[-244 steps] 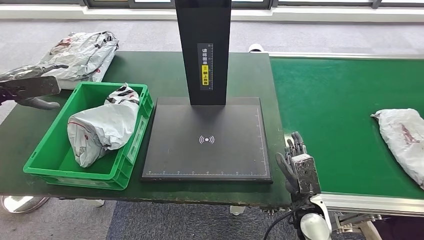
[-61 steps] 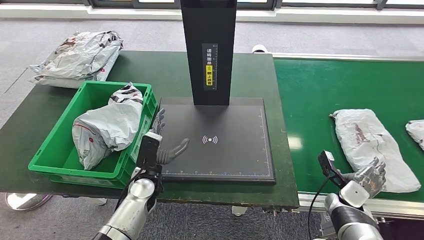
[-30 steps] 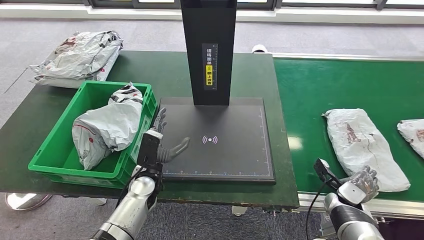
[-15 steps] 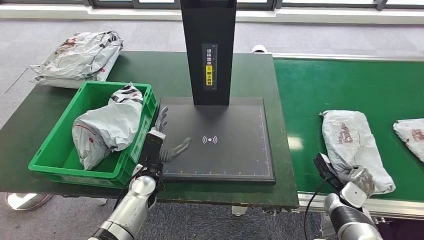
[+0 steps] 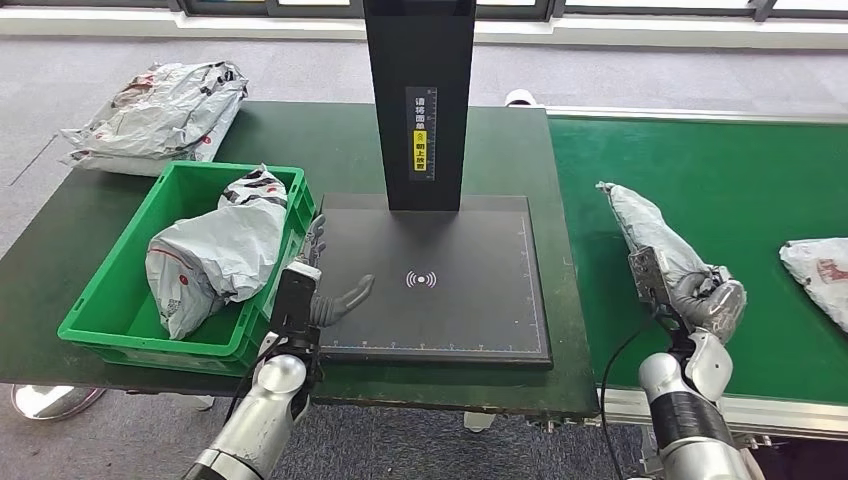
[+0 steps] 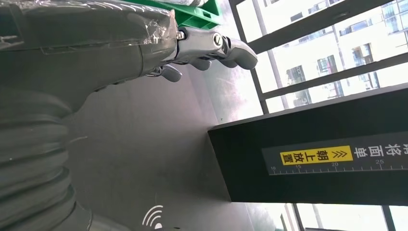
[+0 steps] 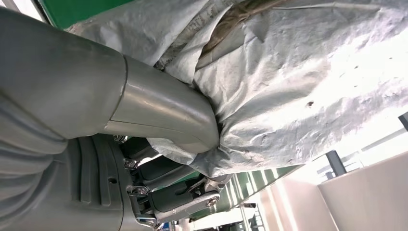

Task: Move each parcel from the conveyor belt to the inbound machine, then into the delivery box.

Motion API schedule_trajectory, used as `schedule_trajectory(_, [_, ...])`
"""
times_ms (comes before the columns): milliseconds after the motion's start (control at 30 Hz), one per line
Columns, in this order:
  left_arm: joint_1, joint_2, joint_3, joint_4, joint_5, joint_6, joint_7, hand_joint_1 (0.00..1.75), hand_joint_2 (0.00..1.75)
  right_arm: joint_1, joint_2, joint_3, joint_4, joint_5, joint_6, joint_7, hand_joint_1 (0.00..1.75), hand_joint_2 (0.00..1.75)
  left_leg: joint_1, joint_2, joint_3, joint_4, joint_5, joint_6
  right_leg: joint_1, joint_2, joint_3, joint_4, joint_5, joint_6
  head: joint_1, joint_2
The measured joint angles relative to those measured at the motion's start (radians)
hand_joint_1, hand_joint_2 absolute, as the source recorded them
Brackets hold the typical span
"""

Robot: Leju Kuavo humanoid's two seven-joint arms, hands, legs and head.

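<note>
The grey parcel (image 5: 650, 235) sits at the right of centre in the head view, over the green conveyor belt (image 5: 720, 180), gripped at its near end by the right robot hand (image 5: 705, 298). Its long axis runs from that hand up and toward the upper left of the frame, with the free end tilted upward. In the right wrist view the thumb and fingers (image 7: 168, 190) are closed around a bunched fold of the parcel (image 7: 298, 86); the grip is a firm pinch.

The inbound machine (image 5: 430, 275) lies to the left of the held parcel: a flat black plate with a scan mark at its centre and a black column (image 5: 420, 100) standing at its far edge. The belt's left edge and a strip of desk (image 5: 565, 370) lie between the parcel and the plate. The coming move is judged to be a leftward carry, low enough to pass in front of the column.

The left robot hand (image 5: 325, 290) rests with its fingers spread, holding nothing, at the plate's left edge, just beside the green delivery box (image 5: 110, 330). The box already holds one parcel (image 5: 215, 250), which occupies much of it. The left hand is the nearer one for the later transfer.

A second parcel (image 5: 815, 275) lies on the belt at the right edge of the frame. More parcels (image 5: 155, 110) are piled at the upper left on the desk.
</note>
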Motion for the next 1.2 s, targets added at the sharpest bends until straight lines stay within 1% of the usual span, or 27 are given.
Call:
schedule_trajectory(100, [0.001, 0.0, 0.002, -0.002, -0.001, 0.0, 0.0, 0.0, 1.75, 0.006, 0.003, 0.009, -0.022, -0.019, -0.009, -0.015, 1.75, 1.75, 0.0, 0.0, 0.0, 0.0, 0.0, 0.0, -0.001, 0.0, 0.0, 0.0, 0.0, 0.0, 0.0, 0.0])
schedule_trajectory(133, [0.001, 0.0, 0.002, -0.002, -0.001, 0.0, 0.0, 0.0, 1.75, 0.006, 0.005, 0.011, -0.028, -0.037, -0.017, -0.038, 1.75, 1.75, 0.0, 0.0, 0.0, 0.0, 0.0, 0.0, -0.001, 0.0, 0.0, 0.0, 0.0, 0.0, 0.0, 0.0])
schedule_trajectory(233, [0.002, 0.0, 0.002, -0.006, -0.003, 0.002, -0.001, 0.0, 1.75, 0.006, 0.019, 0.03, -0.059, -0.104, -0.055, -0.137, 1.75, 1.75, 0.0, 0.0, -0.001, 0.0, 0.0, 0.0, -0.001, 0.0, 0.0, 0.0, 0.0, 0.0, 0.0, 0.0])
schedule_trajectory(300, [0.002, -0.003, 0.002, -0.007, -0.012, 0.009, -0.006, 0.0, 1.75, 0.004, 0.037, 0.071, -0.104, -0.139, -0.074, -0.202, 1.75, 1.75, 0.0, 0.002, 0.0, 0.0, 0.0, 0.0, 0.0, 0.001, 0.0, 0.0, 0.0, 0.0, 0.0, 0.0])
schedule_trajectory(333, [0.001, -0.006, 0.002, -0.008, -0.02, 0.015, -0.009, 0.0, 1.75, 0.003, 0.05, 0.103, -0.132, -0.151, -0.079, -0.228, 1.75, 1.75, 0.0, 0.002, 0.0, 0.0, 0.0, 0.0, 0.0, 0.001, -0.001, 0.0, 0.0, 0.0, 0.0, 0.0])
schedule_trajectory(400, [-0.002, -0.011, 0.002, -0.008, -0.033, 0.026, -0.02, 0.0, 1.75, 0.0, 0.077, 0.184, -0.187, -0.16, -0.079, -0.252, 1.75, 1.75, 0.001, 0.004, 0.0, 0.0, 0.001, -0.001, 0.001, 0.002, -0.001, 0.0, 0.0, 0.0, 0.0, 0.0])
schedule_trajectory(533, [-0.022, -0.018, 0.001, -0.003, -0.045, 0.039, -0.04, 0.0, 1.75, -0.012, 0.132, 0.393, -0.26, -0.165, -0.048, -0.245, 1.75, 1.75, 0.002, 0.003, 0.001, -0.001, 0.001, -0.002, 0.003, 0.003, -0.001, 0.0, 0.0, -0.001, 0.0, 0.0])
schedule_trajectory(633, [-0.041, -0.02, -0.004, 0.005, -0.047, 0.04, -0.042, 0.0, 1.75, -0.021, 0.165, 0.531, -0.286, -0.184, 0.036, -0.231, 1.75, 1.75, 0.003, 0.003, 0.001, -0.001, 0.002, -0.002, 0.003, 0.003, -0.001, 0.001, 0.0, -0.001, 0.0, 0.0])
schedule_trajectory(700, [-0.054, -0.021, -0.009, 0.015, -0.045, 0.039, -0.041, 0.0, 1.75, -0.019, 0.177, 0.626, -0.297, -0.192, 0.093, -0.22, 1.75, 1.75, 0.003, 0.002, 0.001, -0.001, 0.002, -0.002, 0.003, 0.002, -0.001, 0.001, 0.0, -0.001, 0.0, 0.0])
schedule_trajectory(767, [-0.063, -0.021, -0.014, 0.026, -0.038, 0.039, -0.044, 0.0, 1.75, -0.012, 0.18, 0.697, -0.305, -0.206, 0.125, -0.214, 1.75, 1.75, 0.003, 0.002, 0.001, -0.001, 0.002, -0.002, 0.003, 0.002, -0.001, 0.0, 0.0, -0.001, 0.0, 0.0])
schedule_trajectory(833, [-0.067, -0.019, -0.022, 0.038, -0.023, 0.039, -0.054, 0.0, 1.75, -0.001, 0.178, 0.755, -0.309, -0.238, 0.162, -0.212, 0.88, 1.75, 0.003, 0.002, 0.001, -0.001, 0.001, -0.002, 0.002, 0.002, -0.001, 0.0, 0.0, -0.001, 0.0, 0.0])
schedule_trajectory(900, [-0.069, -0.016, -0.031, 0.048, -0.006, 0.039, -0.066, 0.0, 1.75, 0.011, 0.167, 0.814, -0.31, -0.283, 0.247, -0.208, 0.0, 1.75, 0.003, 0.002, 0.001, 0.0, 0.001, -0.001, 0.002, 0.002, -0.001, 0.0, 0.0, -0.001, 0.0, 0.0])
schedule_trajectory(1067, [-0.081, -0.007, -0.054, 0.067, 0.016, 0.038, -0.072, 0.0, 1.75, 0.015, 0.123, 0.917, -0.299, -0.389, 0.553, -0.176, 0.0, 1.75, 0.002, 0.001, 0.0, 0.0, 0.001, -0.001, 0.001, 0.001, -0.001, 0.0, 0.0, -0.001, 0.0, 0.0])
schedule_trajectory(1133, [-0.084, -0.004, -0.058, 0.073, 0.024, 0.04, -0.073, 0.0, 1.75, 0.009, 0.108, 0.943, -0.28, -0.414, 0.614, -0.161, 0.0, 1.75, 0.002, 0.002, 0.0, 0.0, 0.001, -0.001, 0.002, 0.001, -0.001, 0.0, 0.0, -0.001, 0.0, 0.0])
schedule_trajectory(1200, [-0.086, -0.002, -0.058, 0.076, 0.033, 0.049, -0.075, 0.0, 1.75, 0.0, 0.099, 0.954, -0.259, -0.426, 0.627, -0.145, 0.0, 1.75, 0.001, 0.002, 0.0, 0.0, 0.001, -0.001, 0.002, 0.001, -0.001, 0.0, 0.0, -0.001, 0.0, 0.0])
